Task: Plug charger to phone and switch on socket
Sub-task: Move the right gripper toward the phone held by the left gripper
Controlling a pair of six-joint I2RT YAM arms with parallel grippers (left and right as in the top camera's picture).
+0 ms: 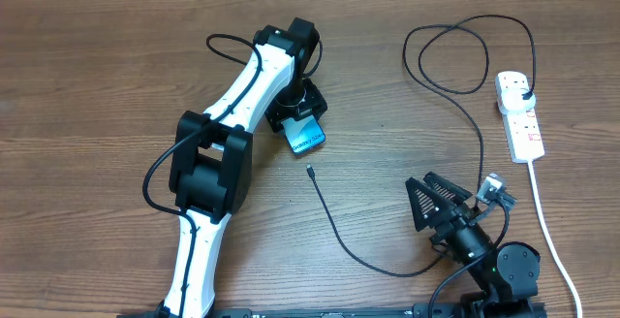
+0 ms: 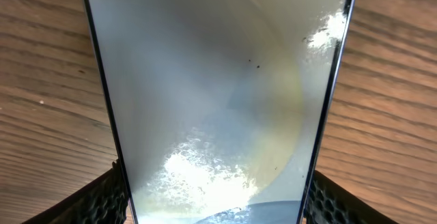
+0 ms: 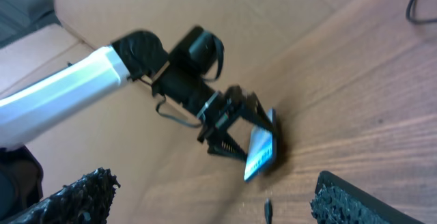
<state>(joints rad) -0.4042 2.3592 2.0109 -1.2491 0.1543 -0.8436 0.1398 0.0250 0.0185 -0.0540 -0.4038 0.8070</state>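
Two grippers show. Your left gripper (image 1: 305,124) clasps the phone (image 1: 309,138) by its long edges and holds it tilted on the table (image 1: 97,85); the wrist view cuts off both its ends. Your right gripper (image 1: 433,200) is spread wide and empty. The charger (image 1: 334,226) tip lies near the phone, unplugged. The socket (image 1: 520,116) switches are too small to read.

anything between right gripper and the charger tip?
Nothing visible. Only bare table lies between the open right gripper and the charger tip, which lies free near the phone held in the left gripper.
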